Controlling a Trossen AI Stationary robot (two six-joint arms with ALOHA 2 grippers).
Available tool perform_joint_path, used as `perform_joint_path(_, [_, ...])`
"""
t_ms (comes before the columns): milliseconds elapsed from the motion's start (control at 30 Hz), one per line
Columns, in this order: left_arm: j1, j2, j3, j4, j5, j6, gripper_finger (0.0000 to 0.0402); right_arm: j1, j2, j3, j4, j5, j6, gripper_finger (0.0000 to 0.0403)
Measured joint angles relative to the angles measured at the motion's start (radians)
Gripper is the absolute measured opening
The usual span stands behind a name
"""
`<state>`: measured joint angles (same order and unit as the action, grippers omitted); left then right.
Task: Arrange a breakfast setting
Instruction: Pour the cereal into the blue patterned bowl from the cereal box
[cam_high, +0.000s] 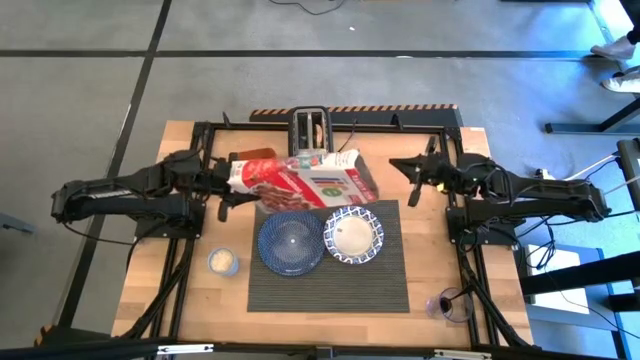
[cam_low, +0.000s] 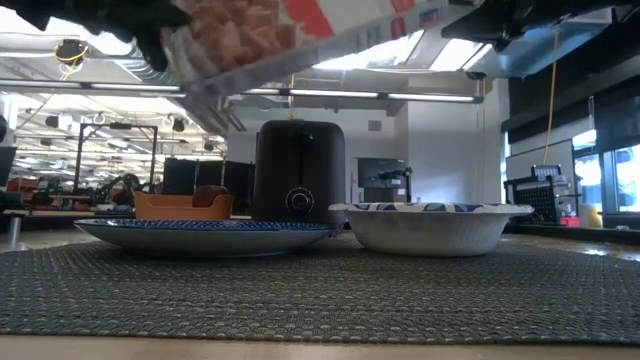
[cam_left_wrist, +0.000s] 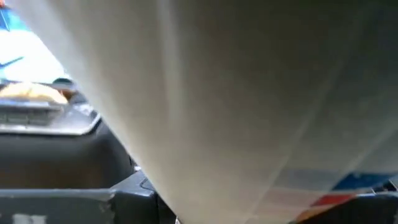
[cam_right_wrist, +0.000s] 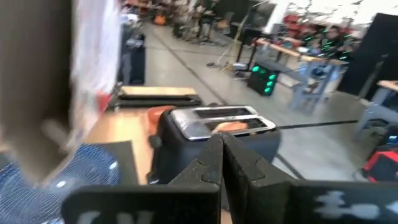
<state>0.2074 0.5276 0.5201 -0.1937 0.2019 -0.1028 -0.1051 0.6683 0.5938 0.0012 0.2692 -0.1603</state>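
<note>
A red-and-white cereal box (cam_high: 300, 183) hangs in the air over the far edge of the dark grey ribbed placemat (cam_high: 330, 285). My left gripper (cam_high: 226, 186) grips the box's left end. The box's right end (cam_high: 365, 185) is above the far rims of the dark blue plate (cam_high: 290, 243) and the blue-and-white bowl (cam_high: 353, 236), which stand side by side on the mat. The box fills the left wrist view (cam_left_wrist: 236, 93). My right gripper (cam_high: 412, 172) is shut and empty at the far right, above the table. A glass (cam_high: 450, 305) stands near the right front corner. No spoon shows. My left gripper holds the cereal box by its left end (cam_high: 238, 180), coming at it level from the table's left. The box itself hides the fingers in the wrist view. The box is lifted clear, lying long across the table and tilted, as the low view (cam_low: 300, 35) shows.
The black toaster (cam_high: 308, 128) stands at the far edge, behind the box, with something bread-coloured in its slot (cam_right_wrist: 233, 126). An orange tub (cam_high: 255, 153) is left of it. A small pale cup (cam_high: 222, 262) stands left of the mat.
</note>
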Motion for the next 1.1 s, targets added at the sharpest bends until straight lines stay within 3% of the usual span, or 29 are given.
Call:
perform_joint_path(167, [-0.023, 0.002, 0.000, -0.112, -0.008, 0.000, 0.0170, 0.000, -0.038, 0.000, -0.004, 0.042, -0.001, 0.0000])
perform_joint_path(600, [-0.112, 0.018, 0.007, -0.189, -0.040, -0.075, 0.0169, 0.000, -0.065, 0.000, -0.004, 0.042, -0.001, 0.0000])
perform_joint_path(800, [-0.161, 0.096, 0.139, -0.342, -0.091, -0.079, 0.0166, 0.000, -0.064, 0.000, -0.004, 0.042, -0.001, 0.0000])
perform_joint_path(1100, [-0.201, 0.319, 0.400, -0.562, -0.140, -0.079, 0.0165, 0.000, -0.064, 0.000, -0.004, 0.041, 0.001, 0.0000])
